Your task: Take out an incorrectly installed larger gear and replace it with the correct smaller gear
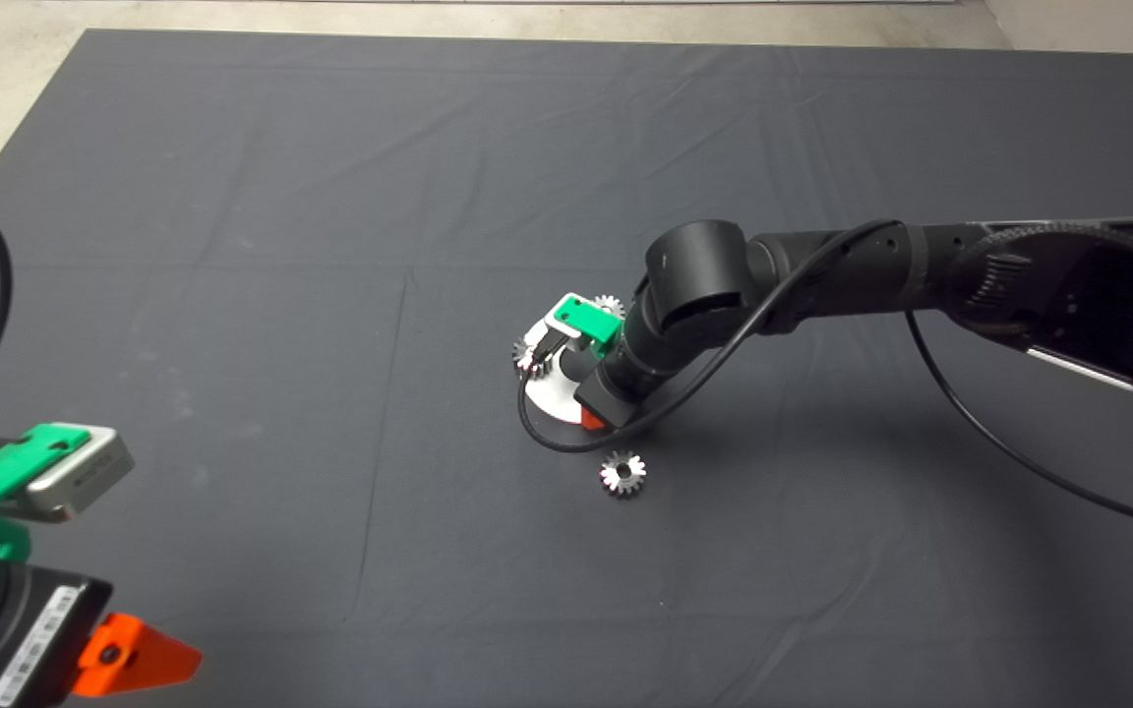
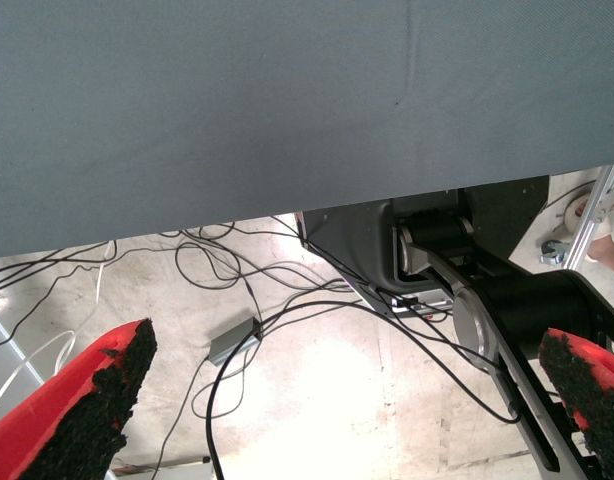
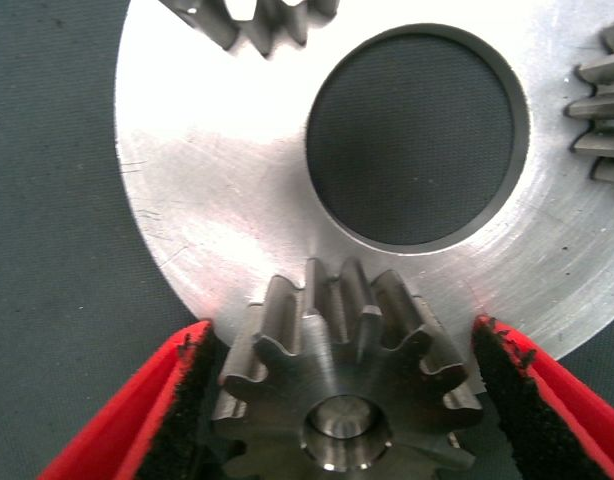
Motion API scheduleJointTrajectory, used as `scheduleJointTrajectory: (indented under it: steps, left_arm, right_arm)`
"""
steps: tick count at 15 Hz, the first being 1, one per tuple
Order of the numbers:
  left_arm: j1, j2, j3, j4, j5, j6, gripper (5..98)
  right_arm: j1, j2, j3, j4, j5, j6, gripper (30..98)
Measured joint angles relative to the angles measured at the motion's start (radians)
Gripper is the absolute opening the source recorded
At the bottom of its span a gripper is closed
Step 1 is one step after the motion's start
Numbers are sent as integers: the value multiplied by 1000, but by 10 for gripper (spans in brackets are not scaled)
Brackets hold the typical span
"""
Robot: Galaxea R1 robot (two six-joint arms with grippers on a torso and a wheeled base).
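The left gripper (image 1: pixel 139 659) is parked at the mat's (image 1: pixel 232 295) near left corner, fingers spread wide, nothing between them. A loose gear (image 1: pixel 623 473) lies on the mat just in front of the round metal plate (image 3: pixel 217 200). The right gripper (image 3: pixel 337 400) is down at the plate's near edge, its fingers (image 3: pixel 147 420) straddling a gear on the plate (image 3: pixel 332 375), pads just beside the teeth; can't tell if they're touching.

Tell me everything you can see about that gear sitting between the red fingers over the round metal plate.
The gear is shiny steel with about a dozen blunt teeth and a round pin or hub at its centre. It sits at the edge of the silver plate, beside the plate's big round hole. The right gripper has a padded finger on each side of it; whether the pads press it is unclear. The head view shows only a sliver, under the gripper.
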Motion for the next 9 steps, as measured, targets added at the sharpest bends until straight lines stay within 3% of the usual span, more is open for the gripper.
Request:
scheduleJointTrajectory:
  steps: [9]
  left_arm:
    - [0, 0, 0, 0, 0, 0, 982]
  right_arm:
    - [0, 0, -3, -1, 4, 0, 563]
